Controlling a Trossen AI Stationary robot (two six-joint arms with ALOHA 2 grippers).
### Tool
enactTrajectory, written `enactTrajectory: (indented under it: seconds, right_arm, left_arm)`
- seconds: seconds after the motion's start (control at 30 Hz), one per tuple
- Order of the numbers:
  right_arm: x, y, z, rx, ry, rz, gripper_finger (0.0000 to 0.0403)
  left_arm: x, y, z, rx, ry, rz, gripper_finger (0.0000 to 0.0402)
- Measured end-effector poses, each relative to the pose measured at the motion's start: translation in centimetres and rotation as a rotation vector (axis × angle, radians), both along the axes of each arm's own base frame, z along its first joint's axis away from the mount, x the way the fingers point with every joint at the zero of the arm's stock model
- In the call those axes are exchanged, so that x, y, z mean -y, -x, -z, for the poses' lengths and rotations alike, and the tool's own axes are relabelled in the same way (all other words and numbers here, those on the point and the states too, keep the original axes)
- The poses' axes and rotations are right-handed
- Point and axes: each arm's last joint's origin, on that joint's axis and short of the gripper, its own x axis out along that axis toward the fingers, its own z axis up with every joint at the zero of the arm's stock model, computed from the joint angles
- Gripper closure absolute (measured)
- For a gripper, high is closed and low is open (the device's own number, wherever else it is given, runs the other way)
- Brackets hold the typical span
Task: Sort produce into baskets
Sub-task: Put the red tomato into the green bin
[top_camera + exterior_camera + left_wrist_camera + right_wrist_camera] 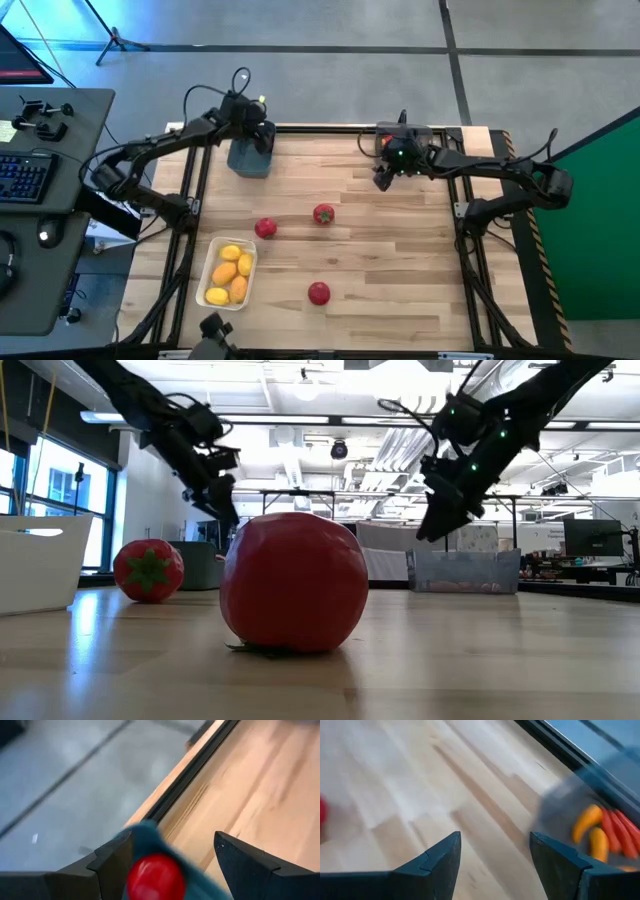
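Left gripper, fingers spread and holding nothing, hangs over the blue-grey bin; we see a red tomato in it. Right gripper, likewise released, hovers beside the smoky bin of peppers. Three tomatoes lie mid-table.

The floor was grey concrete with dark seams. A desk with a keyboard stood left of the wooden table. A green panel stood on the right. Windows let daylight in beneath a white ceiling.
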Motion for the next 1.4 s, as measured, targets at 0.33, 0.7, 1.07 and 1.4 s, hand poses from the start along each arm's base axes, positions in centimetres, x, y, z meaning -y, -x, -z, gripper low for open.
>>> enactTrajectory:
  seconds: [0.33,0.7,1.07,1.4]
  right_arm:
    - [-2.6,-2.1,-0.9,0.096,0.085,-0.164,0.0176]
    - [-2.5,-3.2,-2.0,0.266,0.106,-0.15,0.0176]
    - [-3.3,-3.7,-2.4,0.308,0.124,-0.189,0.0176]
    - [-4.8,-4.2,-2.5,0.322,0.123,-0.237,0.0176]
  left_arm:
    - [3.9,0.3,0.8,0.141,-0.088,0.207,0.0138]
    - [5.5,-1.0,1.0,0.116,-0.08,0.28,0.0138]
    - [6.4,-1.8,1.0,0.092,-0.118,0.358,0.0138]
    - [7.5,-2.6,1.1,0.097,-0.086,0.358,0.0138]
